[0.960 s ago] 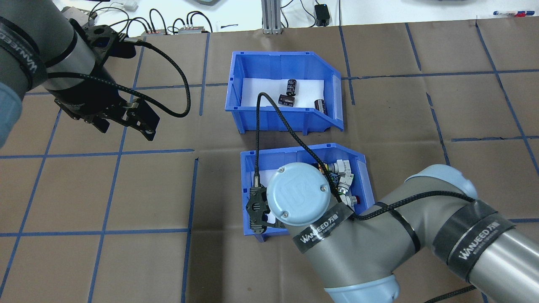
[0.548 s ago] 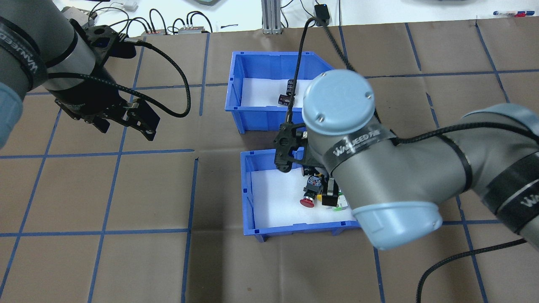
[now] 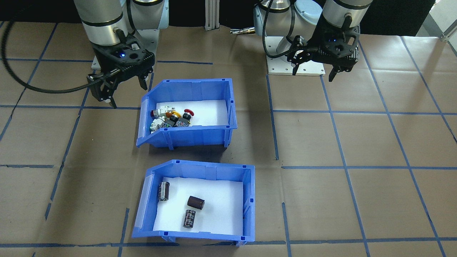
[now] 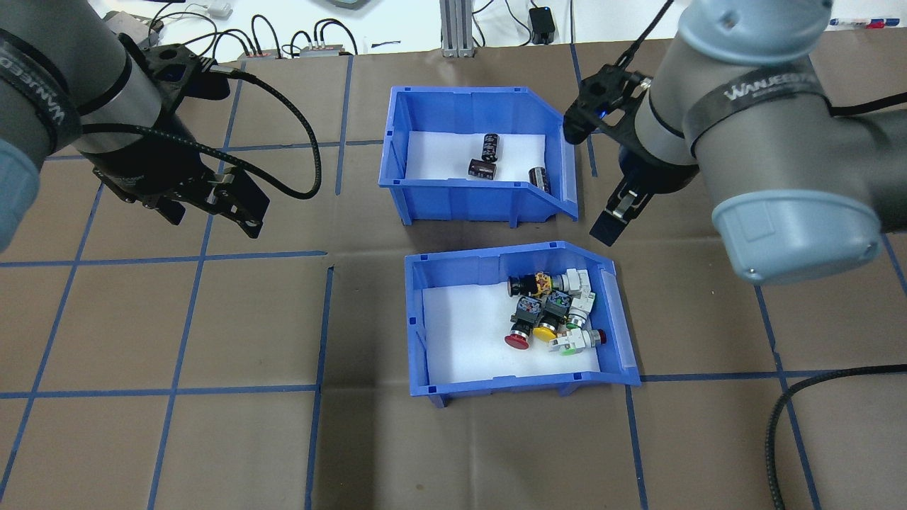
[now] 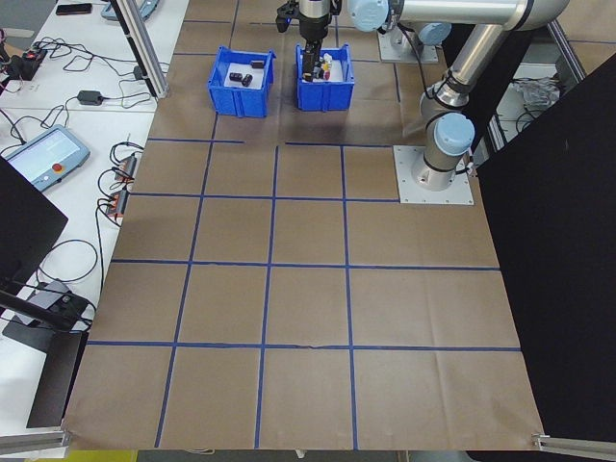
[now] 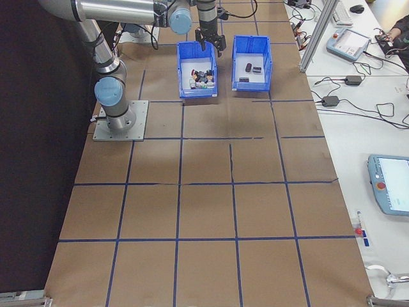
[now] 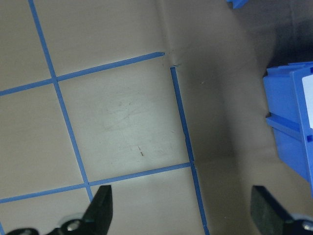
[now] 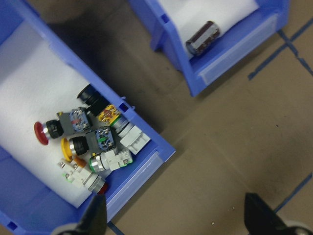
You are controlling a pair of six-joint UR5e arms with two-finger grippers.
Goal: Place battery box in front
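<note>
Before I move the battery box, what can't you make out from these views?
- Battery box: its floor under the near wall is hidden in the overhead view, and the right wrist view cuts it at the edge, showing one cell.
- Right tool: only one finger is clear overhead; its own arm covers the rest.
- Switch box: cut by the left wrist view's edge.
- Both side views: contents too small.

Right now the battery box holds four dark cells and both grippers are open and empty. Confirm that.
Not quite: the battery box holds three dark cells, not four, as the overhead exterior view shows. The left gripper and right gripper are open and empty.
</note>
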